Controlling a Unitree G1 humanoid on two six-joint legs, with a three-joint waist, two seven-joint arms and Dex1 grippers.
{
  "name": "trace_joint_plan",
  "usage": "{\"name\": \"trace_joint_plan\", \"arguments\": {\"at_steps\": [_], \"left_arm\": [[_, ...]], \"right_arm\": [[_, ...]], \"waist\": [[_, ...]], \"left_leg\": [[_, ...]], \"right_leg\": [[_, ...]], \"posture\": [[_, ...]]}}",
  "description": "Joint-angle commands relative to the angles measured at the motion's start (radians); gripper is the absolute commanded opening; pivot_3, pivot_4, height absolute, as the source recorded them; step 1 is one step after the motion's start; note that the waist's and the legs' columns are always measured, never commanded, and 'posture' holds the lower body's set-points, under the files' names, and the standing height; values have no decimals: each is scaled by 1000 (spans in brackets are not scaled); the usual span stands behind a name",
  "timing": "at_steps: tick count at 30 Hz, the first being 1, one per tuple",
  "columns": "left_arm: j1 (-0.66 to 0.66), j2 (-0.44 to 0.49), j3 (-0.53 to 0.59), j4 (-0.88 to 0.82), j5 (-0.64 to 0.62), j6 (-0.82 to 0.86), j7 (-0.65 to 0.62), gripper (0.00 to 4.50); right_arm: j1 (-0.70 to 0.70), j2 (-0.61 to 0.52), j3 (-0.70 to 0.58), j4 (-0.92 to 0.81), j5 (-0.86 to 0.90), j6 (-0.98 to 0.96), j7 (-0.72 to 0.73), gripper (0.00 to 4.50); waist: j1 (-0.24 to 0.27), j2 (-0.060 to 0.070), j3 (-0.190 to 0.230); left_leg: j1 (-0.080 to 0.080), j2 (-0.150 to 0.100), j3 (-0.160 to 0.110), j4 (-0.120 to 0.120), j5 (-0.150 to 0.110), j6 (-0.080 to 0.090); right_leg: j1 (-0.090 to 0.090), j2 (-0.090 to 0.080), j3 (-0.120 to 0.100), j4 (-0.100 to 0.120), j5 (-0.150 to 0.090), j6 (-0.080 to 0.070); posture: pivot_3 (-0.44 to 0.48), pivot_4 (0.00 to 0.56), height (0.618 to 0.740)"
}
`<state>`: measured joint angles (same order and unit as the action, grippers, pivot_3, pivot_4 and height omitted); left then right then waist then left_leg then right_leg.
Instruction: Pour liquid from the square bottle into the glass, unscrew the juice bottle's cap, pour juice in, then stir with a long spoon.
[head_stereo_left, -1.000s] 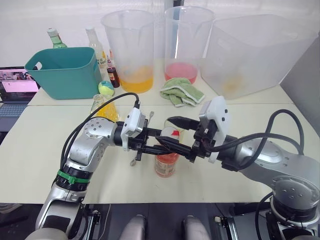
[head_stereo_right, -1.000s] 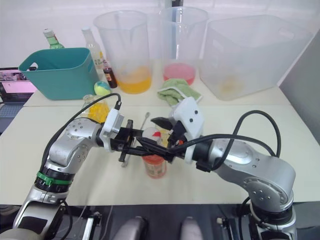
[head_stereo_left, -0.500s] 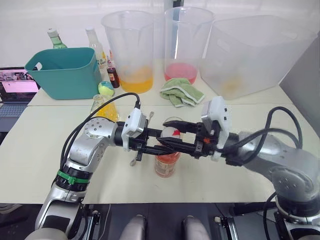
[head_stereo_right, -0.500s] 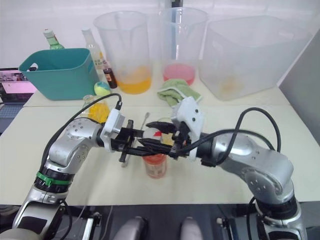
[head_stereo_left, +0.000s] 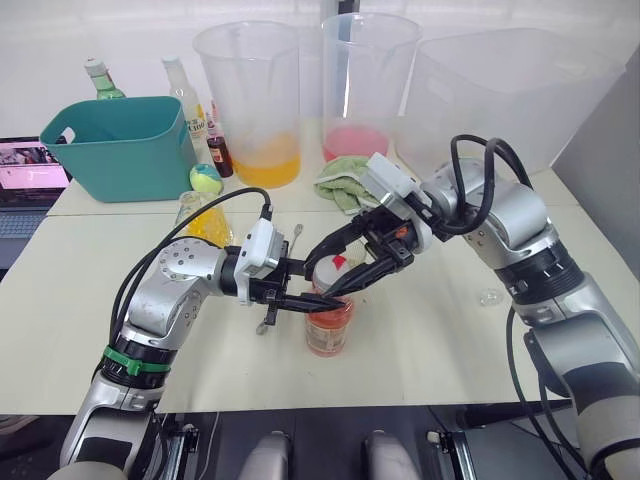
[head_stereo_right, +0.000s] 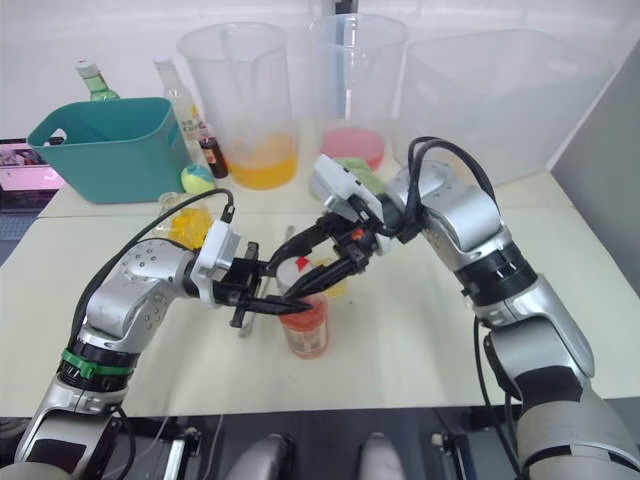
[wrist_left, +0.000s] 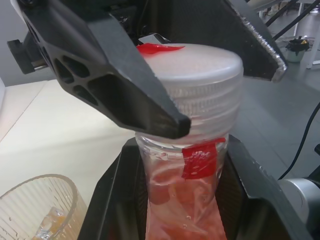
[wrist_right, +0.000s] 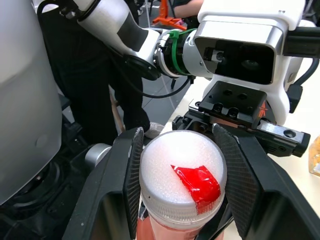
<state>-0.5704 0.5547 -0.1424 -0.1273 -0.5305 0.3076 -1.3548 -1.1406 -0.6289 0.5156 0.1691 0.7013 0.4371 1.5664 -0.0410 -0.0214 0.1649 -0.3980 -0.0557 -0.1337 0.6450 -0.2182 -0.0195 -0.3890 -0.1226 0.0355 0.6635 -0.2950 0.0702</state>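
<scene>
The juice bottle stands upright mid-table, pink liquid inside. My left gripper is shut on its neck, just under the white cap with the red mark. My right gripper comes down from the upper right and is shut on that cap, one finger on each side. A ribbed glass holding a little yellow liquid stands just beside the bottle. The square bottle of yellow liquid stands behind my left forearm. The long spoon lies on the table behind the left gripper, partly hidden.
At the back stand a teal basket, two big pitchers and a translucent tub. A green cloth, a yellow-green ball, several bottles and a laptop are there too.
My right arm has swung up and turned, so its gripper now reaches the cap from the upper right instead of level from the right. The left gripper keeps hold of the bottle.
</scene>
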Motion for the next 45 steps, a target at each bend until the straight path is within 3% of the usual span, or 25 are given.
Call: {"name": "trace_joint_plan", "arguments": {"at_steps": [1,3,4,10,16,19,21,27,39,45], "left_arm": [[11,3,-18,-33,2,7,-5,1312],[11,3,-18,-32,2,6,-4,1312],[11,2,-18,-31,2,6,-4,1312],[5,-8,-23,-24,3,5,-2,1312],[10,-13,-24,-24,3,4,-1,1312],[12,-13,-22,-22,4,3,1,1312],[12,-13,-22,-22,4,3,3,1312],[9,-11,-21,-20,3,7,6,1312],[-5,-12,-25,-4,5,1,-4,1312],[-9,-11,-25,-1,6,1,-3,1312]], "right_arm": [[-16,-6,38,13,4,8,48,1714],[-21,5,-2,15,3,49,48,1714],[-24,11,-26,15,2,79,47,2721],[20,-16,-267,-159,157,304,-112,4478],[195,-49,-485,-489,244,441,-447,4478],[335,3,-557,-710,228,498,-788,4478],[400,26,-573,-818,236,537,-933,4478],[570,75,-580,-987,257,589,-1185,4478],[591,91,-552,-1010,298,609,-1348,4478],[591,81,-535,-1004,314,602,-1348,2725]], "waist": [[-1,0,0],[-1,0,0],[-1,0,0],[6,0,0],[17,0,0],[22,0,0],[22,0,0],[23,-1,0],[17,-1,0],[17,-1,0]], "left_leg": [[0,0,0,0,0,0],[0,0,0,0,0,0],[0,0,0,0,0,0],[-6,-1,-1,1,0,0],[-8,-1,0,0,0,0],[-7,-1,1,0,0,0],[-8,-1,1,1,0,0],[-7,-1,2,1,0,0],[-5,-1,2,1,0,0],[-4,-1,2,1,0,0]], "right_leg": [[0,0,0,0,0,0],[0,0,0,0,0,0],[0,0,0,0,0,0],[-6,0,0,1,0,0],[-8,-1,1,1,0,0],[-8,-1,1,2,0,0],[-9,-1,2,2,0,0],[-8,0,3,2,0,0],[-5,0,3,2,0,0],[-4,0,2,1,0,0]], "posture": [[0,150,738],[0,150,738],[0,150,738],[0,150,738],[0,150,738],[0,150,738],[0,150,738],[0,150,738],[0,150,738],[0,150,738]]}}
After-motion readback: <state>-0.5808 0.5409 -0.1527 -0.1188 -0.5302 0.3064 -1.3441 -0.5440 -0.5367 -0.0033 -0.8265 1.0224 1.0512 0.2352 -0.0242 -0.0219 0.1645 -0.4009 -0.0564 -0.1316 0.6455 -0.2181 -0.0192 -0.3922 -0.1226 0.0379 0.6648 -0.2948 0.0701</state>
